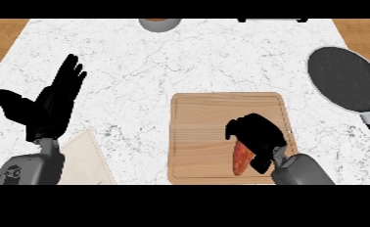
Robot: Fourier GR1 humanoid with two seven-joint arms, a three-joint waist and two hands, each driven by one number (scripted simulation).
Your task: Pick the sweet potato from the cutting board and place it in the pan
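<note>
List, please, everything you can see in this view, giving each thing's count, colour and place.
cutting board: one, light wood, on the counter right of centre, near the front edge.
sweet potato: one, orange-red, on the cutting board's lower right part, partly hidden under the right hand.
pan: one, dark grey, at the counter's right edge.
bowl: one, grey, at the counter's far edge, only partly in view.
counter: one, white marbled, filling most of the view.
pale board: one, cream, lower left corner.
left hand: one, black, open, resting at the left.
right hand: one, black, curled over the sweet potato.
</note>
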